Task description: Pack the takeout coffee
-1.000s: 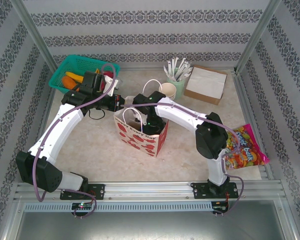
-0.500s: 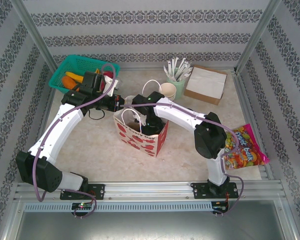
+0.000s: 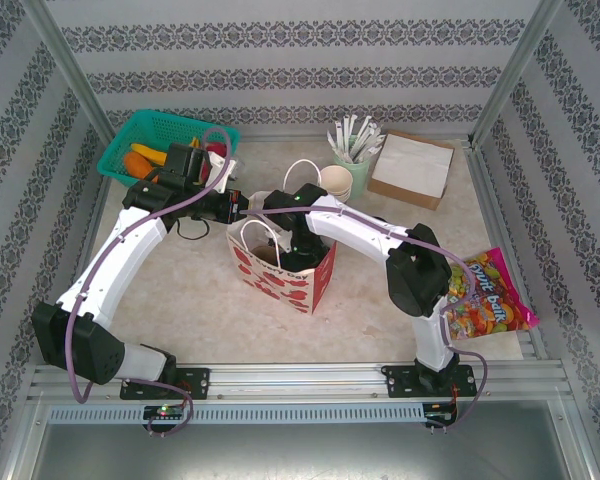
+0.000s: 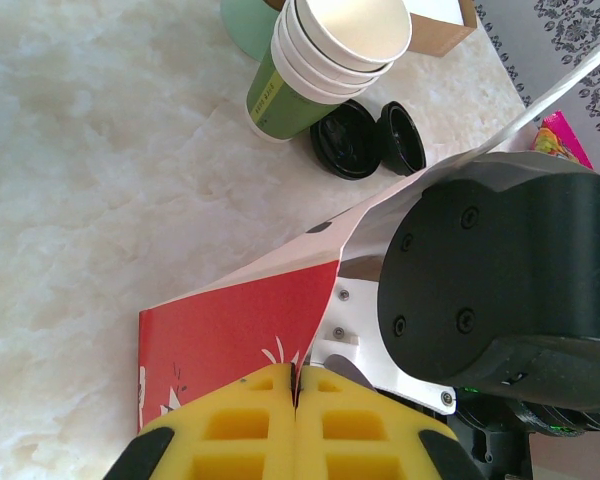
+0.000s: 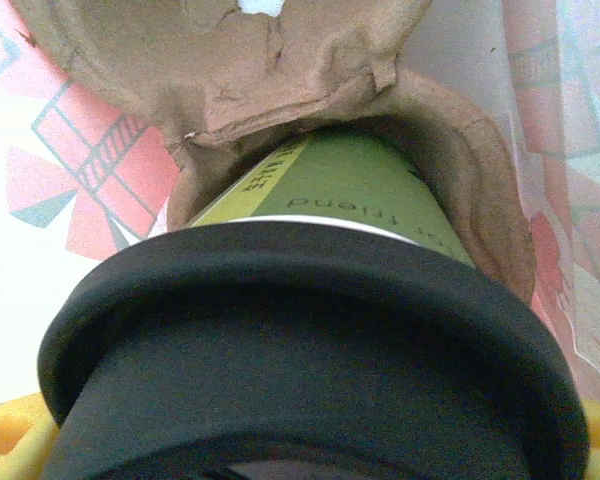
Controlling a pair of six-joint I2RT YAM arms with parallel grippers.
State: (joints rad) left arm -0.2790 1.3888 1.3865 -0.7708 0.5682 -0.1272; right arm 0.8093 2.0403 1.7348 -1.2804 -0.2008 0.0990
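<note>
Red paper bag (image 3: 280, 262) stands on the counter (image 3: 180, 290). The left end effector (image 3: 242, 205) pinches its rim at 11 o'clock, and the right end effector (image 3: 288, 240) dips inside.

From the left wrist, yellow fingers (image 4: 250, 430) are pressed together on the bag's edge.

From the right wrist, the takeout coffee (image 5: 330, 200) is clamped, low in the bag by a brown tray (image 5: 280, 70). Only letting go seems left.
</note>
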